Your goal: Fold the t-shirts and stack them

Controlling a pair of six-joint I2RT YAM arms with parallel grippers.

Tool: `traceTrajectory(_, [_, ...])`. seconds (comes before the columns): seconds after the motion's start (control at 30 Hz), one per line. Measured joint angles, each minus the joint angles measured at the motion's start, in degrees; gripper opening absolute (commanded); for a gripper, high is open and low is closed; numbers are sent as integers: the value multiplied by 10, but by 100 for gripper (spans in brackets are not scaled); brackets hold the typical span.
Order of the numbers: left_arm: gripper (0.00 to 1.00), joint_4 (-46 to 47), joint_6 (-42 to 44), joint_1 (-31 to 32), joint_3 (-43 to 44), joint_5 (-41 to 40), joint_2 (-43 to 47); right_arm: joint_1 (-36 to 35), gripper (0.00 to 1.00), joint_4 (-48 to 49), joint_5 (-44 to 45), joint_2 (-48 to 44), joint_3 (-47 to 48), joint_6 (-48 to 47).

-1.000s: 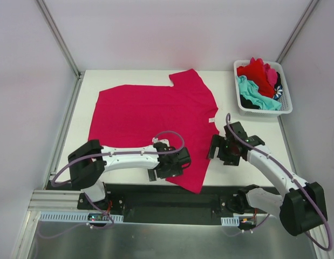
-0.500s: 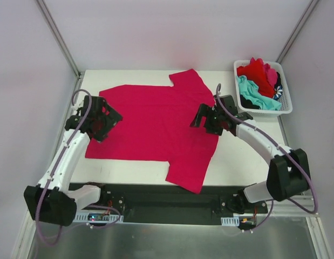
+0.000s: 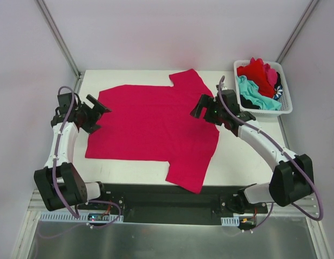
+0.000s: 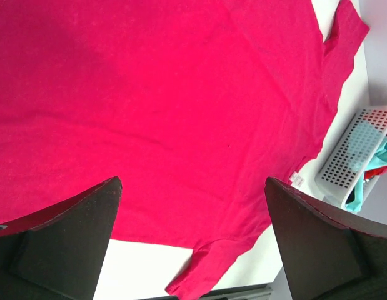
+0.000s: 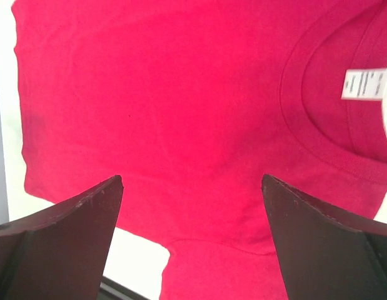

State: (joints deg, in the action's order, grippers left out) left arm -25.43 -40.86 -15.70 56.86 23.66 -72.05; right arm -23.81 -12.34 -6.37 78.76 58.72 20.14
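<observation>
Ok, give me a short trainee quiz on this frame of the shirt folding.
1. True or false: the pink t-shirt lies spread out on the table, not yet folded.
2. Where are the other shirts? A: piled in the white basket at the far right corner. B: stacked at the table's left edge. C: draped over an arm.
3. Fill in: the left gripper and right gripper both have jaws ____, holding nothing.

Key: 1 true; 2 A; 3 open.
</observation>
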Motion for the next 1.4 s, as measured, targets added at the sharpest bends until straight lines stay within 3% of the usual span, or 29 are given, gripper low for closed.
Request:
traceTrajectory(0.17, [99,12,16,0,9,-5,-24,-5,96,-7,27,18,59,-58])
traceTrajectory(0.33, [99,16,66,0,96,-25,-93,-5,96,-4,71,81,171,-110])
traceTrajectory(0.57, [99,30,140,12,226,-47,-212,29,96,61,3,202,262,-55])
traceTrajectory(0.77, [99,24,159,15,305,-48,-329,50,96,106,-64,320,269,-37])
traceTrajectory(1.0, [99,26,172,15,401,-18,-433,49,96,72,-49,364,300,-47])
traceTrajectory(1.4, [99,23,171,25,415,-6,-525,55,96,30,-21,440,346,-57])
